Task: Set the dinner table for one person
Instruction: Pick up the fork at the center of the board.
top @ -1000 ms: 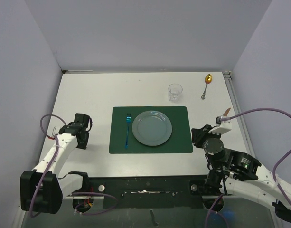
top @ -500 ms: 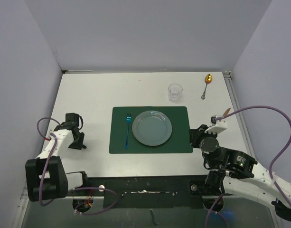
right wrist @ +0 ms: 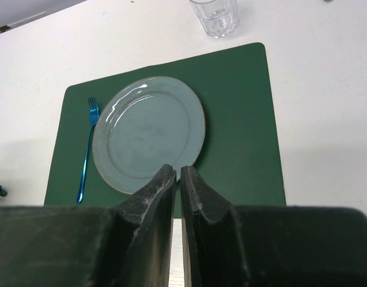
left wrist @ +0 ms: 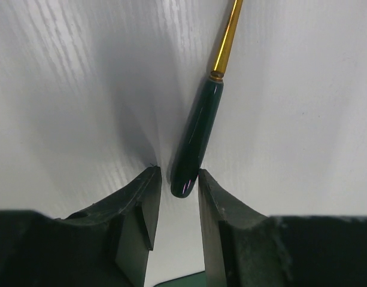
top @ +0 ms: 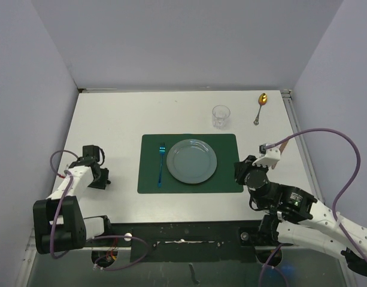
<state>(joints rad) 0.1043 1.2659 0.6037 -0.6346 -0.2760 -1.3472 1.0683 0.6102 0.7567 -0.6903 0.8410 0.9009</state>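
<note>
Grippers first, from above: left gripper [top: 96,174] lowered over the last second toward the dinner table, left of the placemat, arm folded in. Meanwhile right gripper [top: 243,170] nudged leftward, now at the mat's right edge. No shift in plate [top: 192,161], fork [top: 161,164], glass [top: 220,116] or spoon [top: 260,106]. So, plate and fork laid on the mat, glass beyond it, spoon waiting at the far right corner; cutlery probably next.

Through the left wrist: jaws part-way apart, astride the butt end of a utensil [left wrist: 198,131] with dark green handle and gold shaft, lying on the white tabletop. Sliver of gap on one side, near contact on the other; not clamped yet, by the look. Hidden from the overhead view.

Through the right wrist: fingers pressed almost together with nothing between them, hanging over the mat's near edge, close to the plate's rim. Free for the spoon, most likely.
</note>
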